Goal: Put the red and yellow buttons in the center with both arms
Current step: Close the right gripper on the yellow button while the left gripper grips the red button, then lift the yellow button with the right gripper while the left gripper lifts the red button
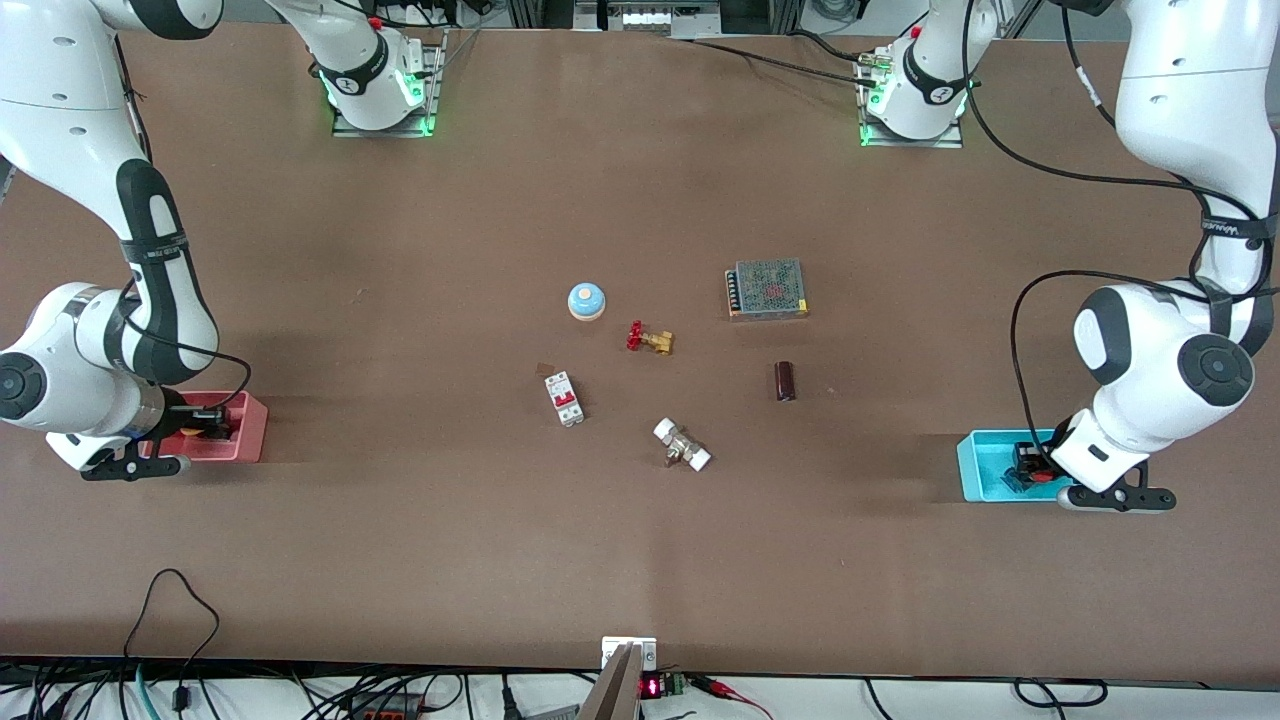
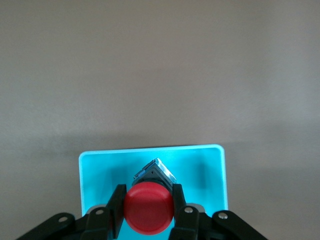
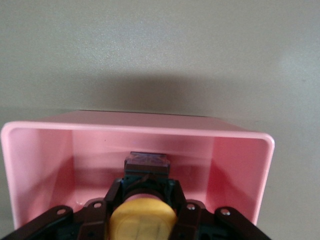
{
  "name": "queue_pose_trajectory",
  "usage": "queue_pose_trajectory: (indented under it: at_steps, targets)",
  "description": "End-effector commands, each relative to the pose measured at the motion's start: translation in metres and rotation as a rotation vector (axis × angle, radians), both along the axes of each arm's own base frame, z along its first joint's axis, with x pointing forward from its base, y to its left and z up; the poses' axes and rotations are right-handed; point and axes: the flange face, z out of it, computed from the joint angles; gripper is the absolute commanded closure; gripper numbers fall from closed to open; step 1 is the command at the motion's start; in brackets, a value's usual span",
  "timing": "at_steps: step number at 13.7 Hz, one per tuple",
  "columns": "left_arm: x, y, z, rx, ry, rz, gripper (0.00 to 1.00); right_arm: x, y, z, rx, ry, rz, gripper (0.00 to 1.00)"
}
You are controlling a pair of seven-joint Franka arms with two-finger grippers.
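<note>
The red button is held above the cyan bin at the left arm's end of the table, and the left gripper has risen above that bin with a finger pressed to each side of the red cap, so it appears to be gripping the button. The yellow button lies in the pink bin at the right arm's end, and the right gripper is lowered into that bin, its fingers closed against the yellow cap. Both buttons thus seem grasped, though only the red one looks lifted clear of its bin, so the task is judged to be at its early stage: the picks are made or nearly made, while the carrying and the setting down in the center are all still to do. The middle of the table is not bare. A blue domed button, a brass valve, a white breaker, a white-ended fitting, a dark cylinder and a meshed power supply are scattered there, well apart from each other, so each button will need an open patch between them. The table is a matte brown board; the arm bases stand along its edge farthest from the front camera, and cables trail along the nearest edge.
</note>
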Motion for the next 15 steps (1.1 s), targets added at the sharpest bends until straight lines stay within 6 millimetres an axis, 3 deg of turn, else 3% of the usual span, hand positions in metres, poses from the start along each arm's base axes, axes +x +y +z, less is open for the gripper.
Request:
queue_pose_trajectory:
  at_steps: [1, 2, 5, 7, 11, 15]
  targets:
    - [-0.002, -0.013, 0.047, -0.01, 0.011, -0.016, 0.76, 0.003, -0.003, 0.021, 0.012, -0.015, 0.011, 0.79]
    - [0.0, -0.027, 0.057, -0.019, 0.033, -0.019, 0.76, 0.005, -0.003, 0.033, 0.012, -0.031, 0.013, 0.79]
    - [0.003, -0.078, 0.073, -0.034, 0.057, 0.032, 0.76, 0.006, 0.009, 0.101, 0.016, -0.071, 0.023, 0.79]
    - [0.001, -0.115, 0.07, -0.048, 0.061, 0.09, 0.76, 0.002, 0.045, 0.137, 0.067, -0.045, 0.037, 0.79]
    - [-0.006, -0.177, 0.031, -0.052, 0.102, 0.146, 0.76, -0.011, 0.109, 0.15, 0.207, 0.057, -0.001, 0.79]
    - [-0.014, -0.214, -0.026, -0.05, 0.127, 0.189, 0.75, -0.025, 0.195, 0.127, 0.176, 0.119, -0.076, 0.79]
